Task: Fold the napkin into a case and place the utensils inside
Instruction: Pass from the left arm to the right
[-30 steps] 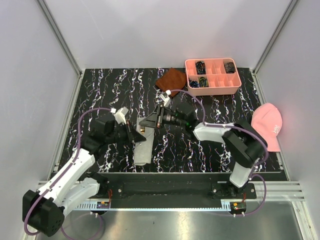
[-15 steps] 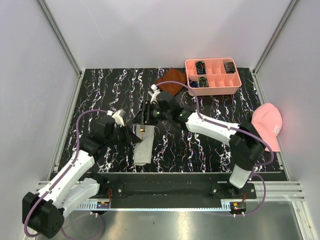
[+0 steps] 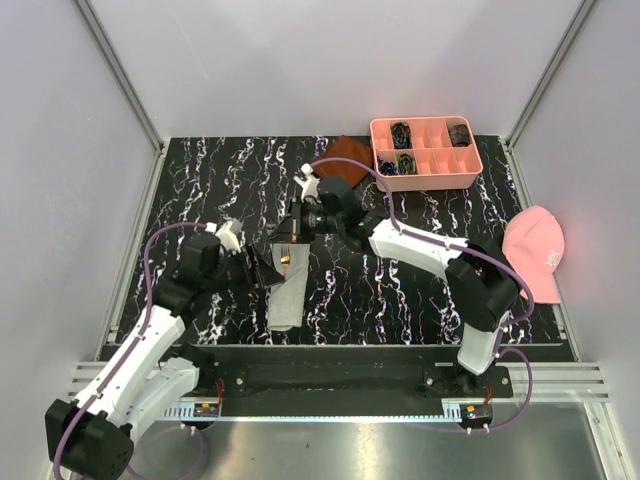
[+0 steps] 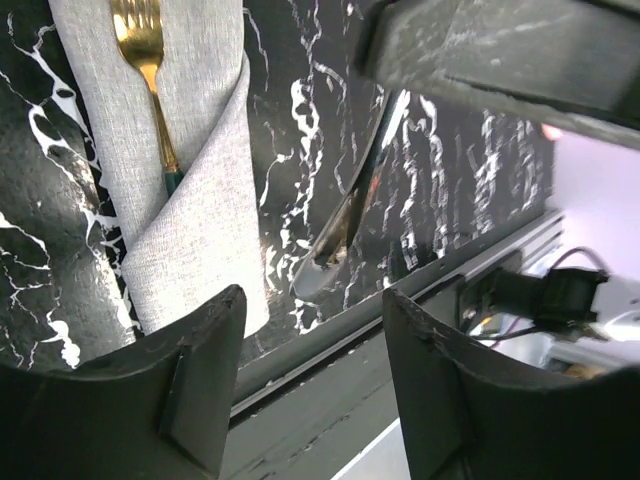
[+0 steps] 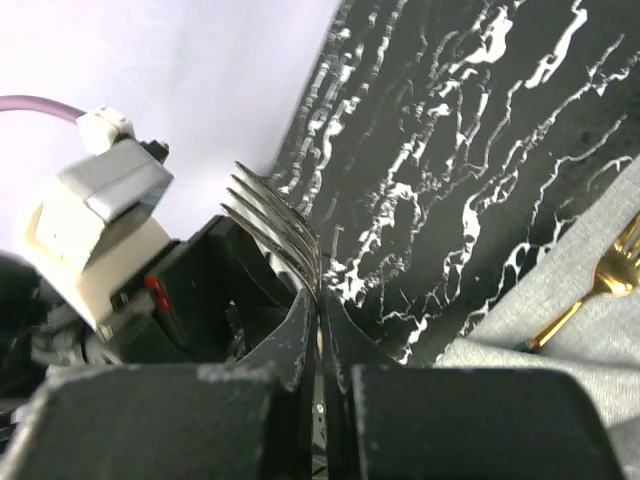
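Bright even overhead light, soft shadows, wrist-view foregrounds blurred, fork (image 5: 275, 215) glinting

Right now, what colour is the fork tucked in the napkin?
Gold fork, left wrist view best.

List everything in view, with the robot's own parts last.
napkin case: one, light grey, table centre
gold fork: one, gold with a dark handle, tucked in the case
silver fork: one, silver, in the right gripper
cloth: one, rust-brown, beside the tray
compartment tray: one, pink, far right
small items: several, dark, in the tray's compartments
cap: one, pink, right edge
table: one, black marbled
left gripper: open, beside the case
right gripper: shut on silver fork
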`<state>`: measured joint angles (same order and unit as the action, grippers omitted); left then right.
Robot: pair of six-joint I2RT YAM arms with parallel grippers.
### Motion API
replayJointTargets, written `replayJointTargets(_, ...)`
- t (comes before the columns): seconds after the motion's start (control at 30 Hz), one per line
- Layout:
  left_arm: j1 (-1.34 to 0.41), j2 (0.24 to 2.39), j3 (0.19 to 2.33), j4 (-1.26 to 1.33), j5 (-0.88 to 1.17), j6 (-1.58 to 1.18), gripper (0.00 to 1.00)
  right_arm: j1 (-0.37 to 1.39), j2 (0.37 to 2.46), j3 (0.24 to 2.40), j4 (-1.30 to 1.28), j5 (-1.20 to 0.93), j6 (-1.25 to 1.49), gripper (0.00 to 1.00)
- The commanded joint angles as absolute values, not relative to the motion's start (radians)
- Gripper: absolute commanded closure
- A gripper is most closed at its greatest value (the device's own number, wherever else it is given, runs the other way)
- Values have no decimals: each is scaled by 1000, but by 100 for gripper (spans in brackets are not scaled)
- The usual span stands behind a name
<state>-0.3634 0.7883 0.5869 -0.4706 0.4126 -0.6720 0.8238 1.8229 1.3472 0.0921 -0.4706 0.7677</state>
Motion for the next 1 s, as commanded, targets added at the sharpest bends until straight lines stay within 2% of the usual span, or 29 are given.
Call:
replayJointTargets(0.0, -292, 779, 560, -387, 595, -719, 40, 793, 1789, 1234, 403, -627, 895, 100)
replayJointTargets(0.07, -272, 796, 522, -301, 647, -771, 44, 792, 1798, 1213, 504, -659, 943, 100)
replayJointTargets(0.1, -268, 804, 511, -275, 681, -787, 51, 793, 1801, 1186, 541, -661, 990, 100)
replayJointTargets(0.3, -264, 824, 480, -169, 729, -825, 74, 790, 1802, 1115, 745, -641, 1120, 97)
replayJointTargets(0.33, -264, 822, 483, -167, 730, -819, 84, 793, 1802, 1118, 735, -632, 1121, 95)
replayJointTargets(0.37, -262, 819, 485, -170, 723, -815, 91, 792, 1801, 1126, 663, -624, 1121, 87)
replayJointTargets(0.43, -262, 802, 506, -228, 686, -772, 100, 796, 1783, 1164, 522, -588, 1054, 75)
replayJointTargets(0.47, -262, 796, 517, -257, 636, -753, 100, 801, 1770, 1196, 362, -524, 981, 65)
replayJointTargets(0.57, -262, 790, 545, -337, 572, -698, 100, 818, 1744, 1276, 107, -424, 899, 49)
replayJointTargets(0.8, -262, 804, 543, -359, 560, -667, 100, 870, 1790, 1474, -201, -314, 749, 47)
replayJointTargets(0.97, -262, 801, 529, -273, 704, -647, 100, 874, 1850, 1523, -206, -434, 739, 47)
